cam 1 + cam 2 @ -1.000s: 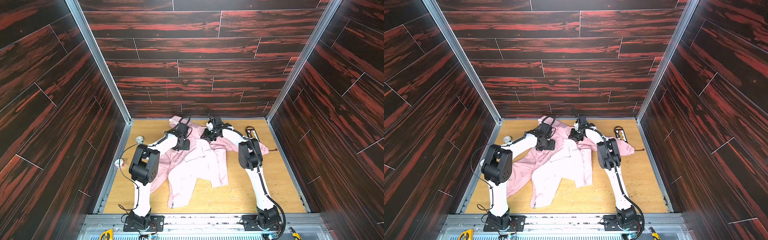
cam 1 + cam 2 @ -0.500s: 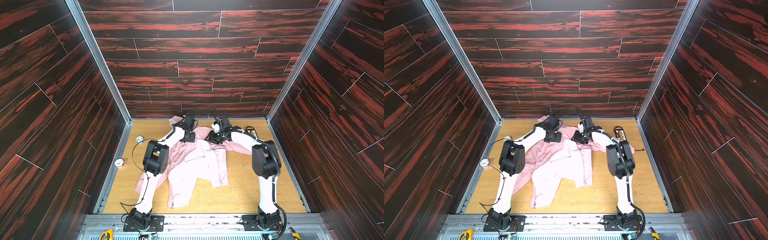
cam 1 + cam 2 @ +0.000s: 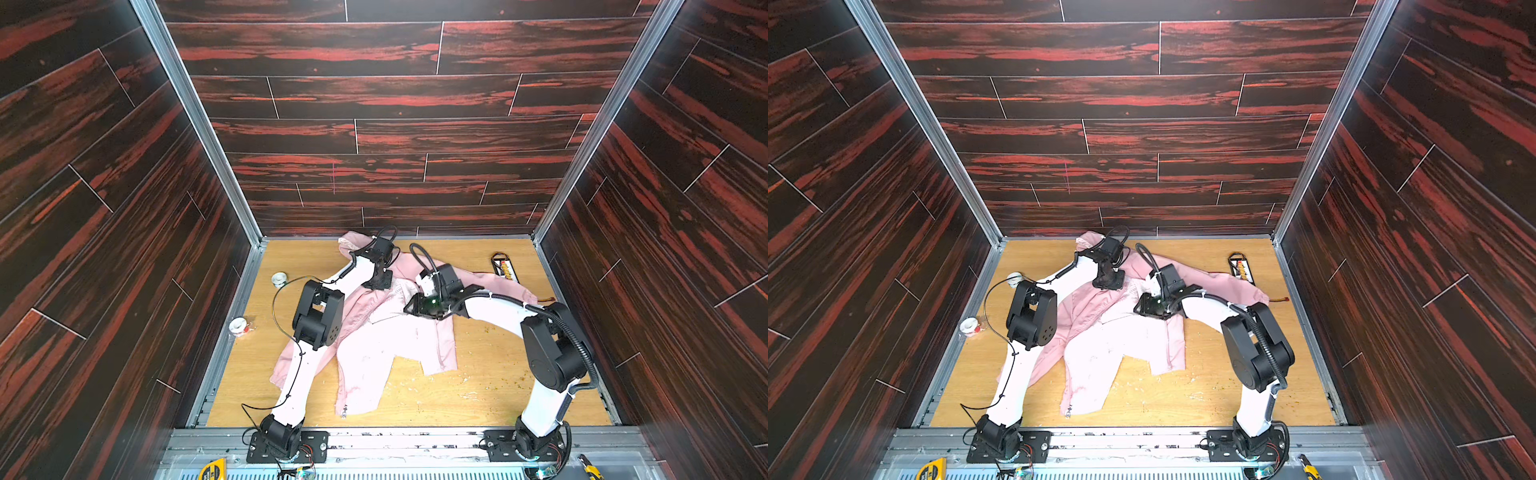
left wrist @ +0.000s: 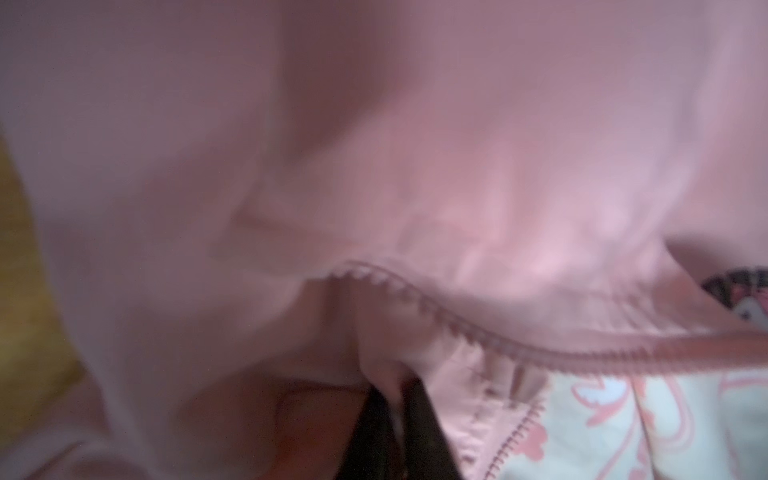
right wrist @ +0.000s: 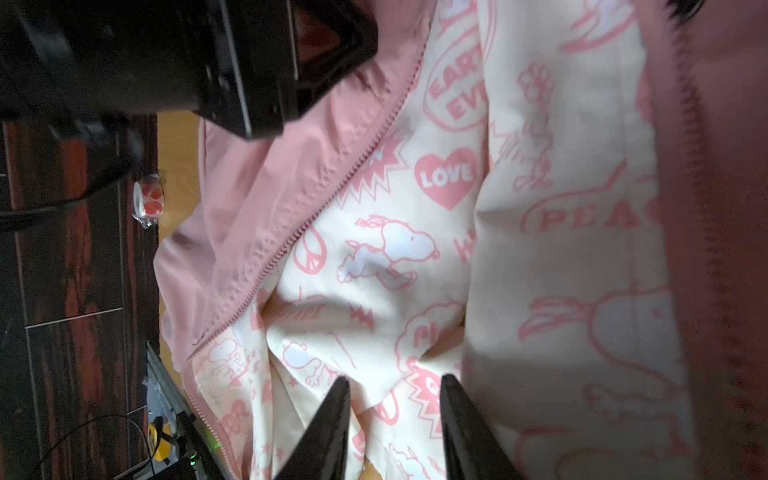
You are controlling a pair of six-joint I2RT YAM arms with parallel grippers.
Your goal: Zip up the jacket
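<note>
In both top views we see the jacket (image 3: 386, 345) (image 3: 1113, 345) spread unzipped at lower centre of the frame on the tabletop (image 3: 490, 386) (image 3: 1204, 386). In the left wrist view the left jaws pinch pink fabric beside the zipper teeth (image 4: 457, 328). In the right wrist view we find the right jaws parted over the printed lining (image 5: 415, 270)

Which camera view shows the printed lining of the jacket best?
The right wrist view: the lining of the jacket fills it, sharp, with dogs, hearts and words readable. The left wrist view shows only a blurred corner of lining. In both top views it is a small pale patch, print unreadable.
</note>
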